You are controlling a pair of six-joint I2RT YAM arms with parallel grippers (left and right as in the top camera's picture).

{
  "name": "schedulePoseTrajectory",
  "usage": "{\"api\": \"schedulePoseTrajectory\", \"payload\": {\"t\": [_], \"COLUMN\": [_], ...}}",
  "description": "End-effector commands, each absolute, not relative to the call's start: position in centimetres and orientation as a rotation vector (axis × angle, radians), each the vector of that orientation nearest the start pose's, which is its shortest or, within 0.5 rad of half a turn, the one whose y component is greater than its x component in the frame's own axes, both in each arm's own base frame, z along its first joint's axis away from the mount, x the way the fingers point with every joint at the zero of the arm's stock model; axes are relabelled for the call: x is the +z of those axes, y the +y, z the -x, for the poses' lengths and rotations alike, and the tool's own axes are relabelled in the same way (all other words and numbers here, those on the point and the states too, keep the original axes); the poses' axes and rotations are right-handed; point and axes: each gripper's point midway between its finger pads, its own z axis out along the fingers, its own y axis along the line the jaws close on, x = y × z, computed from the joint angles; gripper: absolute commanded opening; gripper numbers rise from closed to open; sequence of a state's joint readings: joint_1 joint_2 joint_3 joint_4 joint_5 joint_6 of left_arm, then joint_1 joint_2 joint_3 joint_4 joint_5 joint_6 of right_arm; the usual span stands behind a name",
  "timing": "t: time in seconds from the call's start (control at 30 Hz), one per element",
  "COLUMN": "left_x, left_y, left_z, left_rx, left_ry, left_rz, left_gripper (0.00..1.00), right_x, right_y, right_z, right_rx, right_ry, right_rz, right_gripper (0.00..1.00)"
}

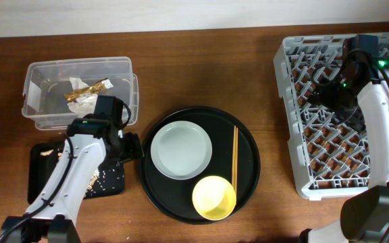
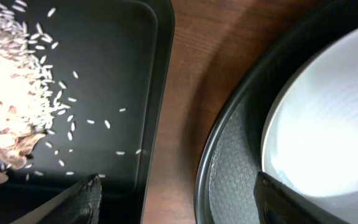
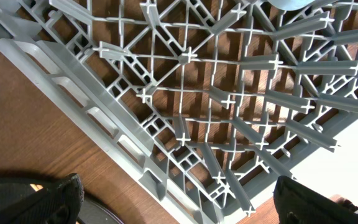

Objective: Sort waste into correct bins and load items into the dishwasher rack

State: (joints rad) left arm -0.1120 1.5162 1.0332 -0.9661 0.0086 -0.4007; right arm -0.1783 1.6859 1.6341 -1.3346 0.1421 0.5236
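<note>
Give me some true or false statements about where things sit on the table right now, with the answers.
1. The yellow bowl sits on the round tray. True.
2. The wrapper is in the clear tub. True.
3. The chopsticks lie in the clear tub. False: they lie on the round tray, right of the plate.
4. The rice is on the plate. False: it lies in the shallow black tray.
5. The left gripper is shut. False: its fingers stand wide apart.
</note>
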Motion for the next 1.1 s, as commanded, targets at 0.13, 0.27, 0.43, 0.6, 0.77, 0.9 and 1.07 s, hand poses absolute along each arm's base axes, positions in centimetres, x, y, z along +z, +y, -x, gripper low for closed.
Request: {"api": "schedulePoseTrajectory", "payload": {"t": [0.13, 0.27, 0.43, 0.6, 0.77, 0.9, 1.07], "left_x": [4.9, 4.9, 4.8, 3.9, 3.8, 3.8, 3.6], "left_y": [-3.0, -2.1, -0.9, -0.5, -0.5, -0.7, -1.3], "left_z": [-27.8, -28.1, -28.0, -27.9, -28.4, -28.6, -28.8], "left_rx": [-0.041, 0.039, 0.139, 0.170, 0.157, 0.140, 0.103], "left_ry": [2.961, 2.938, 2.923, 2.910, 2.885, 2.880, 2.897], "left_rz": [0.411, 0.416, 0.421, 0.423, 0.422, 0.420, 0.337], "left_gripper": [0.72, 0.70, 0.61, 0.52, 0.43, 0.44, 0.43], "right_x": [18.3, 18.3, 18.3, 18.3, 18.3, 18.3, 18.3], "right_y": [-9.0, -9.0, -9.0, -9.0, -9.0, -9.0, -9.0], "right_z": [-33.2, -33.2, -33.2, -33.2, -33.2, -33.2, -33.2], "right_rx": [-0.187, -0.187, -0.188, -0.187, -0.187, -0.187, -0.187], "right_ry": [2.735, 2.735, 2.735, 2.735, 2.735, 2.735, 2.735], "right_rz": [-1.046, -1.046, -1.047, -1.046, -1.046, -1.046, -1.046], "right_gripper": [0.99, 0.99, 0.99, 0.99, 0.99, 0.99, 0.99]}}
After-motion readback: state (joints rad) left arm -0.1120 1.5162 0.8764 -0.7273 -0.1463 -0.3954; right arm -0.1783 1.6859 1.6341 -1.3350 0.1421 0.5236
